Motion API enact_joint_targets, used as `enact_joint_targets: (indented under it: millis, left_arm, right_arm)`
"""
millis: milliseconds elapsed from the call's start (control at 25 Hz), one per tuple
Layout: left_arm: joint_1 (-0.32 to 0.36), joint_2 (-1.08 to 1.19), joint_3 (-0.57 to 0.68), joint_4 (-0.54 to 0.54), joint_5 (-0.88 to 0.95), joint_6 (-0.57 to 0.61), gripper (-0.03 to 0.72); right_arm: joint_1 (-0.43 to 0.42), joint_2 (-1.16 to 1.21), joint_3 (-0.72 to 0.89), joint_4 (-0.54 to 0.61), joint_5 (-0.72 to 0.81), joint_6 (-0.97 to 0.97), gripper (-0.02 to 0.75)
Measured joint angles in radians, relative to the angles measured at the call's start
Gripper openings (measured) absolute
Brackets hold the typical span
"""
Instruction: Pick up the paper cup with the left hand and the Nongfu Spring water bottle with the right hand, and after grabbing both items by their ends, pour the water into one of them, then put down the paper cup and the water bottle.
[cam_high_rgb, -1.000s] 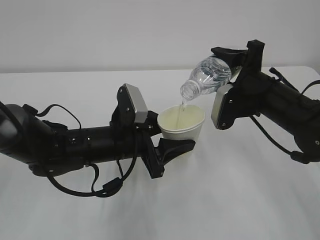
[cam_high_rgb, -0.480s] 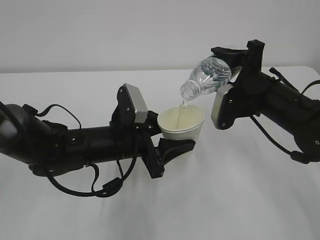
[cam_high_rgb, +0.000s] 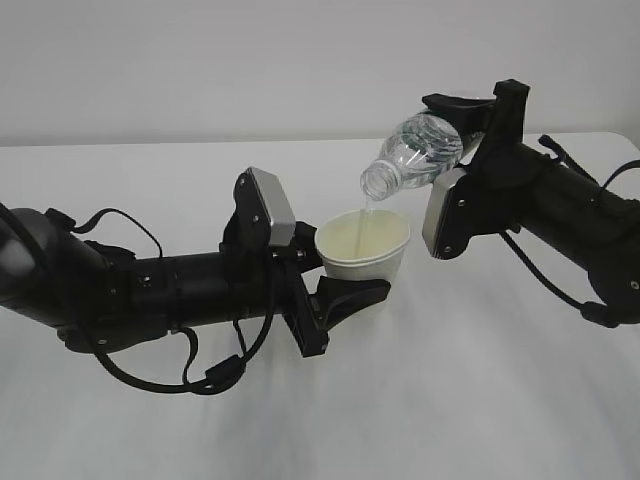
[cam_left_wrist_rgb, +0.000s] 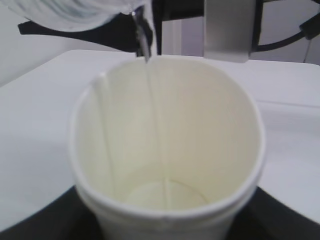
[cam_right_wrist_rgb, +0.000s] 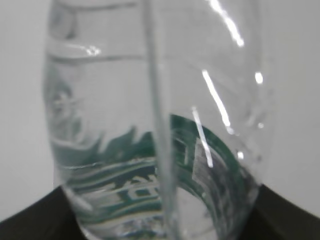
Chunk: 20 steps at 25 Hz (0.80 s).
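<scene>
My left gripper (cam_high_rgb: 335, 285) is shut on the white paper cup (cam_high_rgb: 362, 250), holding it upright above the table by its lower part. In the left wrist view the cup (cam_left_wrist_rgb: 165, 150) fills the frame, cream inside, and a thin stream of water (cam_left_wrist_rgb: 146, 45) falls into it. My right gripper (cam_high_rgb: 470, 135) is shut on the Nongfu Spring water bottle (cam_high_rgb: 415, 152), tipped with its open mouth down-left over the cup's rim. The right wrist view looks along the clear bottle (cam_right_wrist_rgb: 160, 125) and its green label. Both grippers' fingertips are mostly hidden by what they hold.
A white table (cam_high_rgb: 480, 400) runs under both arms, with a pale wall behind. The left arm's black cables (cam_high_rgb: 190, 375) loop low over the tabletop. The right arm's silver plate (cam_high_rgb: 445, 210) hangs just right of the cup.
</scene>
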Motion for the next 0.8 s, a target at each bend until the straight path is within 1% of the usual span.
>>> enact_joint_targets:
  millis: [800]
  left_arm:
    - [0.0, 0.0, 0.0, 0.0, 0.0, 0.0, 0.43]
  right_arm:
    - [0.0, 0.0, 0.0, 0.0, -0.001, -0.002, 0.487]
